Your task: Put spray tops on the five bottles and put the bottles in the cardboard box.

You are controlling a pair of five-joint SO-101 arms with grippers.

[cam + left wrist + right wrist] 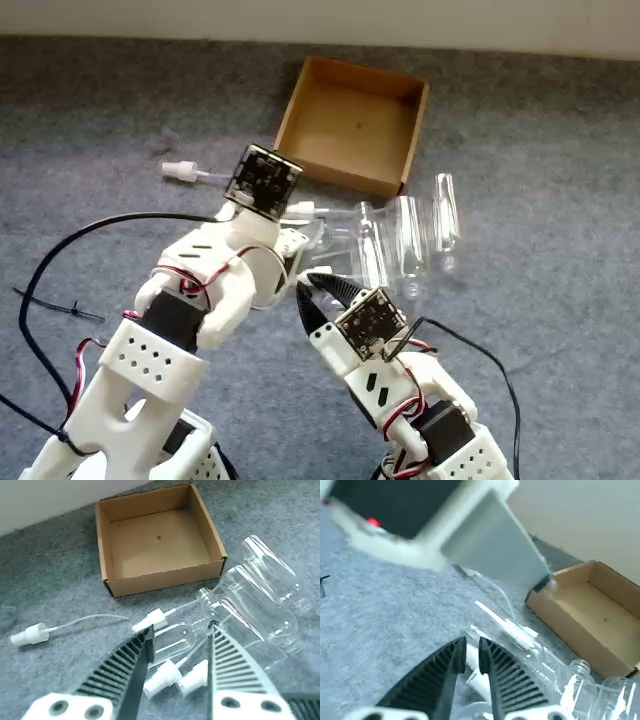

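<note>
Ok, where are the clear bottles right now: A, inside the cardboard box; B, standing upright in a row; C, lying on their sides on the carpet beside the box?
C: the bottles lie on their sides on the grey carpet beside the cardboard box.

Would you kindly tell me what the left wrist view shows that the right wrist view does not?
Left wrist view: the open left tool, and the white head of a loose spray top, apart from the bottles. Right wrist view: the right tool, with the left arm overhead. Both: the cardboard box, clear bottles and grey carpet.
</note>
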